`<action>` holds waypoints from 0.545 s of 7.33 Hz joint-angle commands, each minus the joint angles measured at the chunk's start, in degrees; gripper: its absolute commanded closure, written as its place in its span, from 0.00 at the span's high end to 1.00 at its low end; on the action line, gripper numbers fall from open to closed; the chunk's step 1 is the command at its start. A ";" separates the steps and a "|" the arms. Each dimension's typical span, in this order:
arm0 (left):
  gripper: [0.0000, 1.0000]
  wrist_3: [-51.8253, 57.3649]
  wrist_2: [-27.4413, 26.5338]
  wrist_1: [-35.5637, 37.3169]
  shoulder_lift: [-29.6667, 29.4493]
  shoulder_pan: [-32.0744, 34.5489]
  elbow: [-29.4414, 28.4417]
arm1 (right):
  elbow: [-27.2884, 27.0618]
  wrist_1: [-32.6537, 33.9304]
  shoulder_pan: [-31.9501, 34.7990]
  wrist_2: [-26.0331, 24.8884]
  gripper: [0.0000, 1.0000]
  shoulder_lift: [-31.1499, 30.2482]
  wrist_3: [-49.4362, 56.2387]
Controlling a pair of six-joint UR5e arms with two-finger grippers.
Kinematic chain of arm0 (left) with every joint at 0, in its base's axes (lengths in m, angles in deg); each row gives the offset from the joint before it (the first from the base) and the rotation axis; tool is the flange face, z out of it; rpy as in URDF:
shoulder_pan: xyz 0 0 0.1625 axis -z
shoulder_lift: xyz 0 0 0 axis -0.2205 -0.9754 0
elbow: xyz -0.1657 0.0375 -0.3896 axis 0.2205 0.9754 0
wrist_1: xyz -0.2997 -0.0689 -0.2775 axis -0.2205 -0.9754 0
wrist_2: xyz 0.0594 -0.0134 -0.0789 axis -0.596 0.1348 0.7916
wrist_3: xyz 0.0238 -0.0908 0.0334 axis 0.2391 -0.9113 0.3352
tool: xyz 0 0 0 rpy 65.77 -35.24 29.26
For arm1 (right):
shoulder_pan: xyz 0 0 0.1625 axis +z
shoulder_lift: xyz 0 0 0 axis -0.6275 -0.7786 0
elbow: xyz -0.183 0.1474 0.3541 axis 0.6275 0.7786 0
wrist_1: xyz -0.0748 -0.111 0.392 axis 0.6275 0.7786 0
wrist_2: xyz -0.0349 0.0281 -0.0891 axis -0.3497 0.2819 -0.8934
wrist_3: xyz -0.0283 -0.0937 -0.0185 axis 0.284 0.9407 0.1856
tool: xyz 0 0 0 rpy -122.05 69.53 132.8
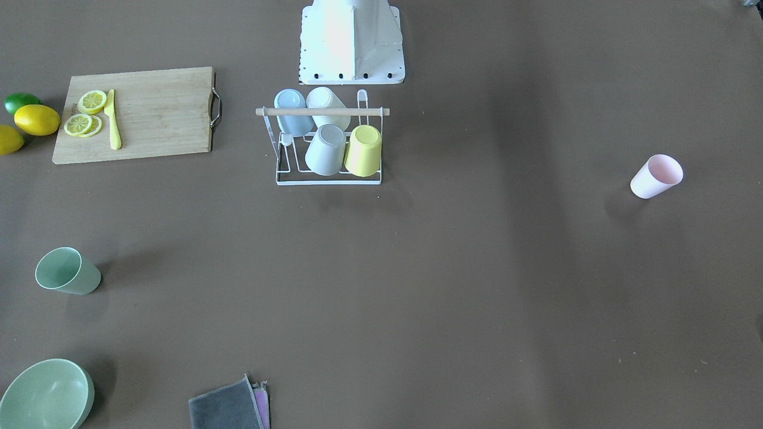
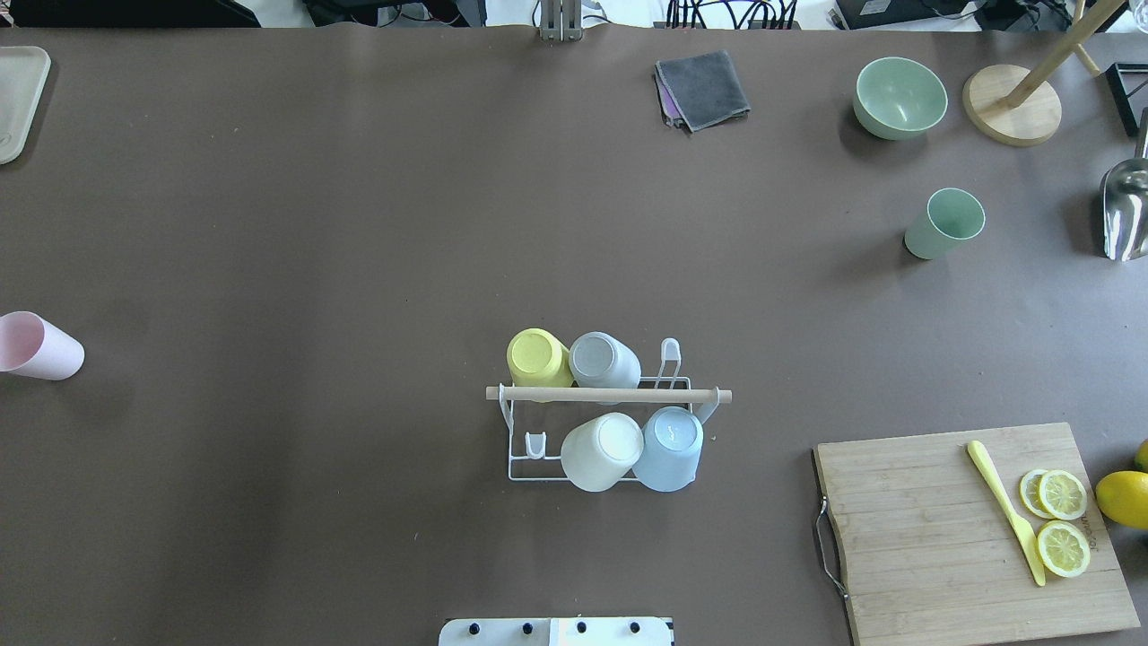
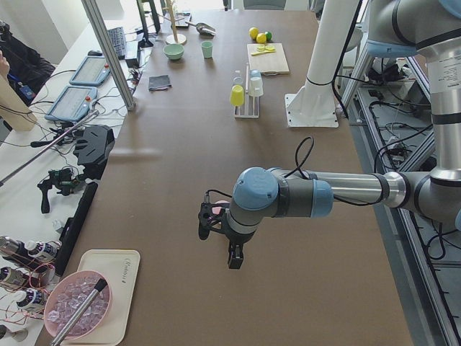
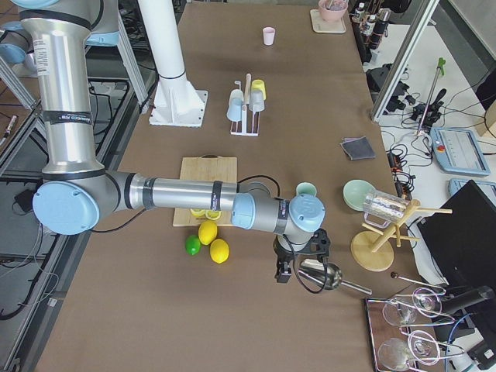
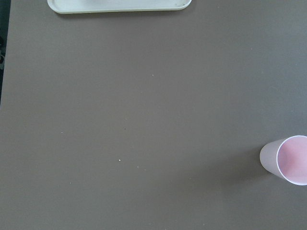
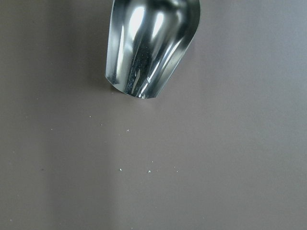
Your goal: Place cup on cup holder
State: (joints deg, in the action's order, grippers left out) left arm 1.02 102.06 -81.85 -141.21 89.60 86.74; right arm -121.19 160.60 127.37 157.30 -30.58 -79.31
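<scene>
Hovering near the pink cup [image 5: 288, 159], the left gripper [image 3: 229, 252] is open; the right gripper [image 4: 283, 271] hovers by the metal scoop.

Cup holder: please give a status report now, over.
Grippers: left gripper, right gripper, both open. On cup holder: four cups, two prongs free. Loose, upright: pink cup, green cup. Nothing blocking holder.

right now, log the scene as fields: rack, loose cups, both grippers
cup holder: mid-table; yellow cup, grey cup, white cup, blue cup upturned on it; two prongs free
pink cup: loose, upright, robot's left end
green cup: loose, upright, near green bowl
left gripper: hovers beside pink cup, open
right gripper: hovers by metal scoop, open
</scene>
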 commanded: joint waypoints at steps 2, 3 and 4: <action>0.98 0.04 -0.41 0.28 -1.08 -2.84 -0.56 | 0.44 0.00 0.00 0.00 1.00 -0.09 0.04; 0.99 0.13 -0.32 -0.24 -0.82 -2.93 -0.82 | 0.61 0.00 0.00 0.00 1.00 -0.09 0.04; 0.98 0.13 -0.24 -0.85 -1.25 -3.02 -3.52 | 0.62 0.00 0.00 0.00 1.00 -0.09 0.04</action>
State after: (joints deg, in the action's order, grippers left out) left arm 1.10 101.74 -82.08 -142.14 86.88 85.35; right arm -120.69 160.60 127.37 157.30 -30.66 -79.27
